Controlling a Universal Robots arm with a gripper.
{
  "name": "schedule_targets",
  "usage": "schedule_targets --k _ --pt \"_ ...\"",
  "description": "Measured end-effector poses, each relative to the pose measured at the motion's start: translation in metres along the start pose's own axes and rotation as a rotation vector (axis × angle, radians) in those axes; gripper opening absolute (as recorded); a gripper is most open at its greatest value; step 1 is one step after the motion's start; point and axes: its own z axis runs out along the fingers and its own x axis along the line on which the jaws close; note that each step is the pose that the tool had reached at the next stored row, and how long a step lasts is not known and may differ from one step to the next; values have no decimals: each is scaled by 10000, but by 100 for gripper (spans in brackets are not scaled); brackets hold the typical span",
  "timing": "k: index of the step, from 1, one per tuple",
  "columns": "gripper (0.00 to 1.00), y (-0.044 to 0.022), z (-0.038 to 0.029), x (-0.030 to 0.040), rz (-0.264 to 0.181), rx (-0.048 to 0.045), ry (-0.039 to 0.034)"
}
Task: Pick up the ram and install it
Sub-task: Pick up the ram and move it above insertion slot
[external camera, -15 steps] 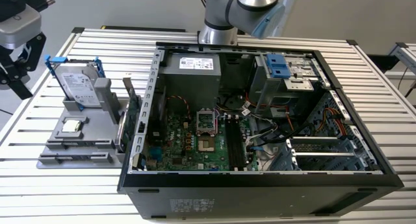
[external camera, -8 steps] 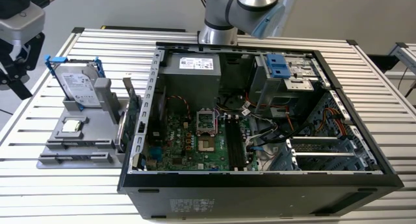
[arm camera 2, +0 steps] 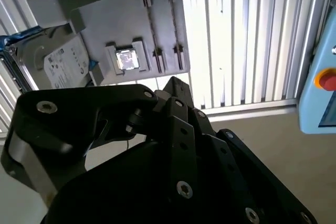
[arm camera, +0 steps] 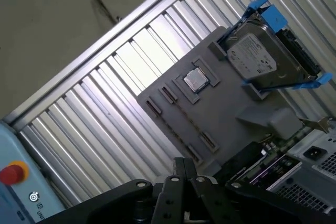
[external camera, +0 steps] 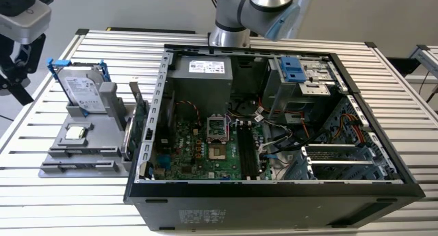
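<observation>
My gripper hangs at the exterior view's far left, above the table edge and beside the grey parts fixture. In both wrist views its black fingers meet at a point with nothing between them, so it looks shut. The ram is on the fixture. The fixture's long narrow slots each hold a thin ram stick. The black memory slots lie on the motherboard inside the open computer case; I cannot tell whether a stick sits in them.
On the fixture a silver hard drive in a blue frame leans upright, with a small processor chip beside it. A green expansion card stands between fixture and case. A pendant with a red button lies off the table.
</observation>
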Motion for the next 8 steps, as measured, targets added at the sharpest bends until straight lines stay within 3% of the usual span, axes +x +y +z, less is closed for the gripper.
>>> schedule_targets --k 8 --pt "0 0 0 0 -768 -13 38"
